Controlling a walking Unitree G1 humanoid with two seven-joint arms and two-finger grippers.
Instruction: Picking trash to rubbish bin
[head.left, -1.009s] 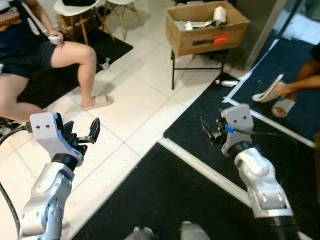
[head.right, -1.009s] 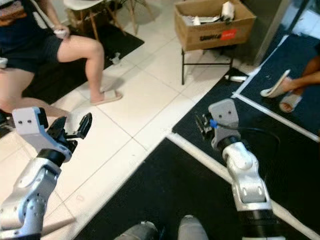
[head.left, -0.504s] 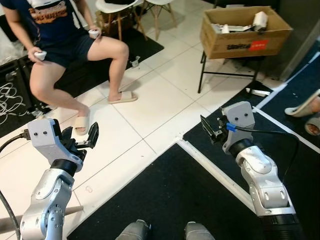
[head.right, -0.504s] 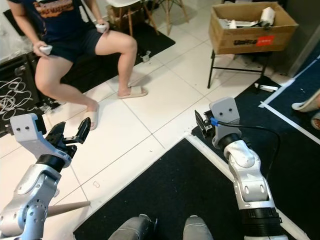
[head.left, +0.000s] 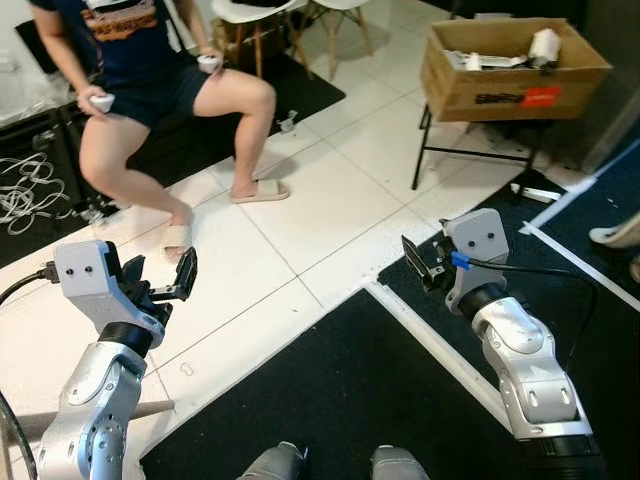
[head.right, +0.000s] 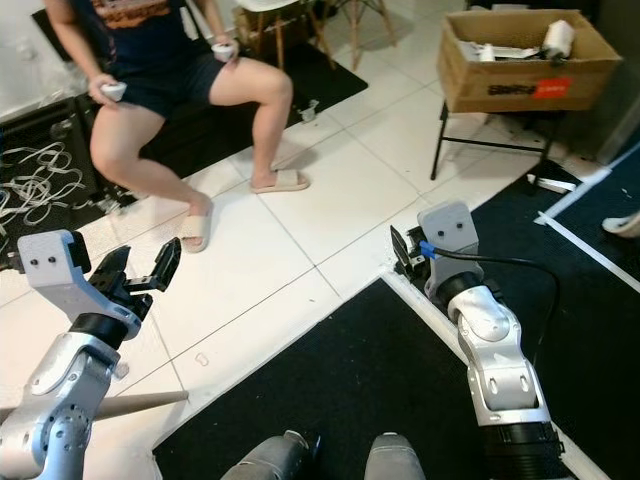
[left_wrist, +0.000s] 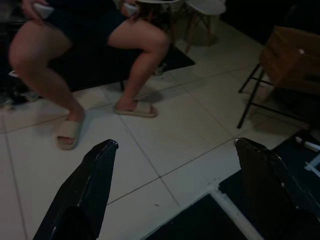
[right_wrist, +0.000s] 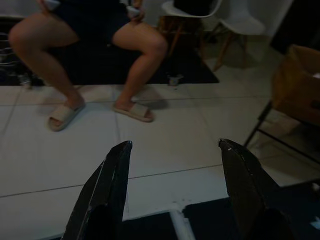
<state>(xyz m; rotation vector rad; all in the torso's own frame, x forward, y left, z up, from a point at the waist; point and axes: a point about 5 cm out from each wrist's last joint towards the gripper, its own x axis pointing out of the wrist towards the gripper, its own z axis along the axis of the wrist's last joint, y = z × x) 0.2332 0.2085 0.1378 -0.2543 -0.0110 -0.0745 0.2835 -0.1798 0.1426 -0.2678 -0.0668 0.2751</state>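
Observation:
A brown cardboard box (head.left: 497, 98) stands on a black metal stand at the far right and holds a white paper roll (head.left: 545, 45) and other scraps. A small white item (head.left: 531, 192) lies on the dark mat below it. A tiny scrap (head.left: 186, 369) lies on the white tiles near my left arm. A small clear cup (head.left: 288, 122) sits by the rug's edge. My left gripper (head.left: 160, 282) is raised over the tiles, open and empty. My right gripper (head.left: 424, 264) hovers over the mat's white border, open and empty, also seen as right gripper (right_wrist: 175, 150).
A person (head.left: 150, 80) sits at the upper left in slippers, holding controllers. Another person's foot (head.left: 612, 235) shows at the right edge. White cables (head.left: 25, 195) lie at the left. White chairs (head.left: 290, 12) stand at the back. A wooden furniture leg shows low left. Black mats (head.left: 330, 390) cover the near floor.
The camera has swung left and lifted, bringing the seated person and cables further into view. Both grippers stay raised and open, holding nothing.

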